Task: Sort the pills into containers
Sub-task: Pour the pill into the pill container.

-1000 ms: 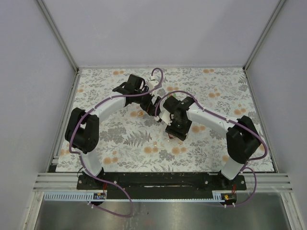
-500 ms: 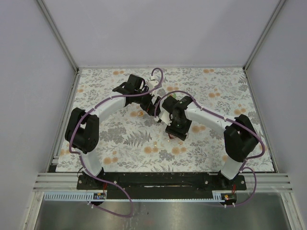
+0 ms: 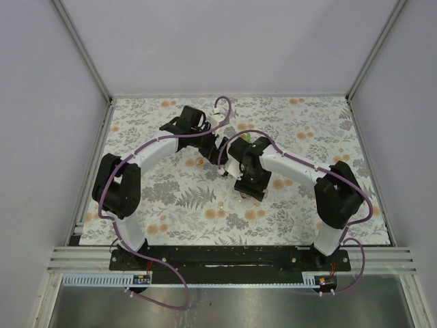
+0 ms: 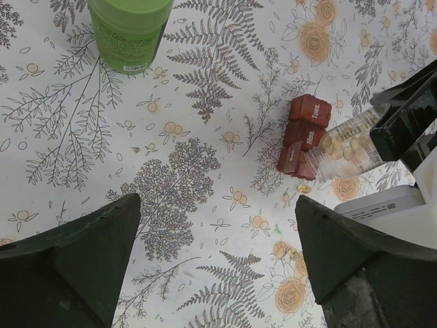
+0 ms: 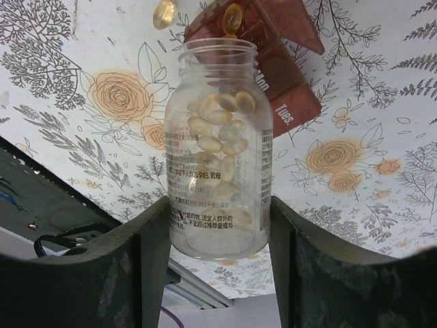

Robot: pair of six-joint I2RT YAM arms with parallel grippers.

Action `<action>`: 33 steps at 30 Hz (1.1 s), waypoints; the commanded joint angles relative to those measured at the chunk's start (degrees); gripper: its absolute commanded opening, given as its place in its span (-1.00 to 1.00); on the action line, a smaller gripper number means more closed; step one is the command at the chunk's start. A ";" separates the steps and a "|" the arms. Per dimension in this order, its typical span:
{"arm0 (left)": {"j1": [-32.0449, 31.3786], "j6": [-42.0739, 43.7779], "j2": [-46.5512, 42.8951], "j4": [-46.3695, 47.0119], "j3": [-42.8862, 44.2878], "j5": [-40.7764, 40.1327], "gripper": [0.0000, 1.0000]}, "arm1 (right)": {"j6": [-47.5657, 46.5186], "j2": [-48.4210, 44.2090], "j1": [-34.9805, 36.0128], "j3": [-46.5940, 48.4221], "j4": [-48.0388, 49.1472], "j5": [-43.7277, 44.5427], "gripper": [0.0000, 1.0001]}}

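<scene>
A worktop [image 3: 171, 198] covered by a white cloth [image 4: 102, 137] printed with ferns and orange flowers has open room along its near and side edges. Both arms meet near its middle. The left gripper [image 4: 217, 205] hangs spread wide over bare cloth. The right gripper [image 5: 215, 205] clamps a clear plastic bottle [image 5: 213, 137], mouth over a dark-red compartmented pill box [image 4: 300, 133]. A bright green cylindrical bottle [image 4: 130, 31] stands well apart. Pale-yellow pills [image 5: 218, 130] sit inside the clear bottle, and one lies beside the box.

Both arms [image 3: 298, 168] show white links [image 3: 153, 152], black joints [image 3: 119, 184], looping purple cables [image 3: 224, 102] and dark end effector fingers [image 4: 68, 273].
</scene>
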 commanded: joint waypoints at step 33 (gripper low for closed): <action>0.93 0.02 -3.46 1.40 -0.21 2.05 0.98 | -2.64 4.19 1.67 7.91 -7.31 2.50 -1.00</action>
